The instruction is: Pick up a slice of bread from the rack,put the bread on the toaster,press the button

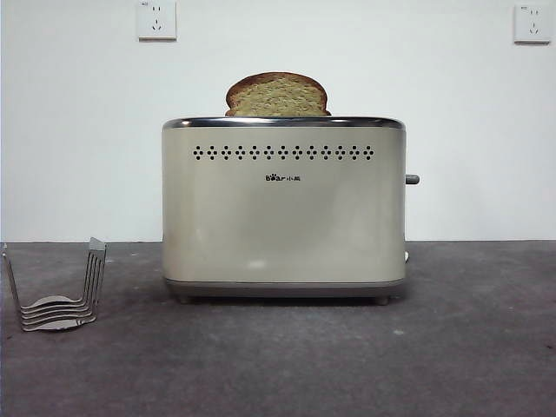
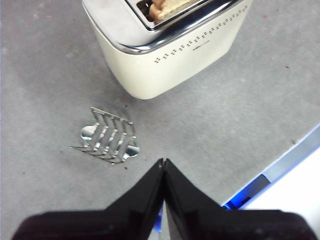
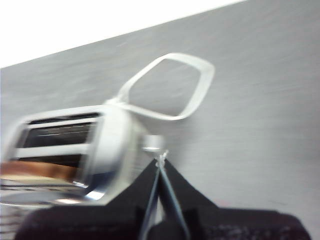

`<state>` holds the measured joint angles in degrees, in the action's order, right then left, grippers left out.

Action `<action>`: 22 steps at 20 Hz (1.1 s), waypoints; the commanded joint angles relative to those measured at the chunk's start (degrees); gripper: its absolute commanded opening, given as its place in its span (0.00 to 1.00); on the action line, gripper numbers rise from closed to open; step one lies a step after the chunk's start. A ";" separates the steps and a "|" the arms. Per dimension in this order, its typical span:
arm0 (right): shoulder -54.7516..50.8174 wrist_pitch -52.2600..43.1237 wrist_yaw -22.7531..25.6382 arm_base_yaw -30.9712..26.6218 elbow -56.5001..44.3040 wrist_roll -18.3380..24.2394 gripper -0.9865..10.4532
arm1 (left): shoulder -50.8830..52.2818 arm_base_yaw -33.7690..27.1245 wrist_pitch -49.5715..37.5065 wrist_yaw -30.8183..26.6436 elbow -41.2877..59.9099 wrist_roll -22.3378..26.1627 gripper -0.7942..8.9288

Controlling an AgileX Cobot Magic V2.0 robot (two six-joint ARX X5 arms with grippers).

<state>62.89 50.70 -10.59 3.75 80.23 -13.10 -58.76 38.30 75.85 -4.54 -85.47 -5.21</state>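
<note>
The cream toaster [image 1: 283, 208] stands mid-table. The slice of bread [image 1: 277, 95] stands upright in its top slot, domed crust showing above the chrome rim. The dark button [image 1: 412, 179] sticks out of the toaster's right end, high up. The wire rack [image 1: 57, 292] stands empty at the left. My left gripper [image 2: 163, 163] is shut on nothing, hovering above the table near the rack [image 2: 108, 142] and the toaster [image 2: 165, 55]. My right gripper [image 3: 160, 161] is shut above the toaster's end [image 3: 112, 145], its tips well above the blurred button [image 3: 153, 143]. Neither arm shows in the front view.
Two wall sockets [image 1: 156, 19] sit on the white wall behind. A pale knob [image 1: 407, 256] sits low on the toaster's right end. A blurred pale loop [image 3: 170, 87] lies beyond the toaster in the right wrist view. A blue-white table edge [image 2: 280, 175] runs near the left gripper.
</note>
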 commanded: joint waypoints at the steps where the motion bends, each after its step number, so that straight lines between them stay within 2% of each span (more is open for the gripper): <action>1: -2.82 5.33 5.79 0.11 2.32 5.20 0.08 | 0.00 -0.13 -0.13 0.02 0.35 -0.77 0.07; 4: -5.29 13.77 11.04 0.09 6.21 6.80 0.08 | 0.00 -0.13 -0.13 0.02 0.31 -0.74 0.08; 8: -5.73 20.50 12.96 0.04 9.64 6.78 0.09 | -1.18 -0.13 -0.13 0.04 0.31 -0.77 0.08; 16: -3.78 24.72 13.20 0.04 9.73 5.68 0.09 | -5.03 -0.15 -0.15 0.24 0.31 -0.77 0.08; 22: 0.87 24.76 13.20 0.04 9.73 5.68 0.09 | -3.50 -8.04 -0.15 0.46 0.61 -0.37 0.08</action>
<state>63.61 75.57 2.57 3.75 89.89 -6.90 -62.70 30.55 75.77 -4.03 -85.32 -5.61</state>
